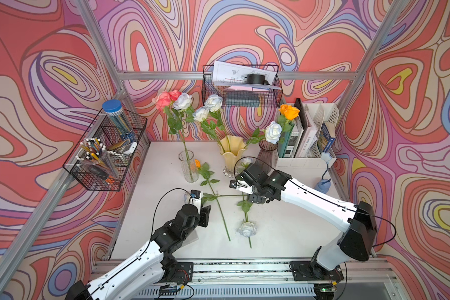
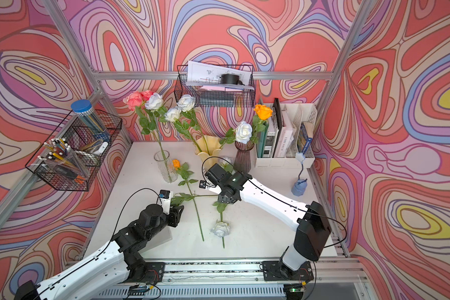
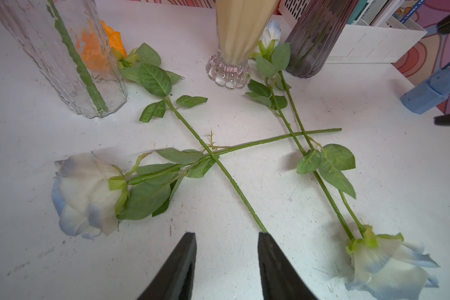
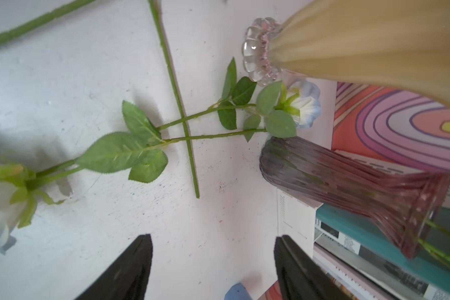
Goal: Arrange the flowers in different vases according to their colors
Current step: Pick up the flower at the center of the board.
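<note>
Jaws on both arms gape empty over the table; right jaws wider than left jaws.

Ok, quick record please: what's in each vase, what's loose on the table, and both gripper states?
clear vase: pink roses plus a tall white rose
yellow vase: white pair
purple vase: leaning white rose and upright orange rose
table: loose orange rose, three loose white roses, stems crossed
left gripper: open, empty
right gripper: open, empty
sorting: unfinished, colours mixed in two vases
</note>
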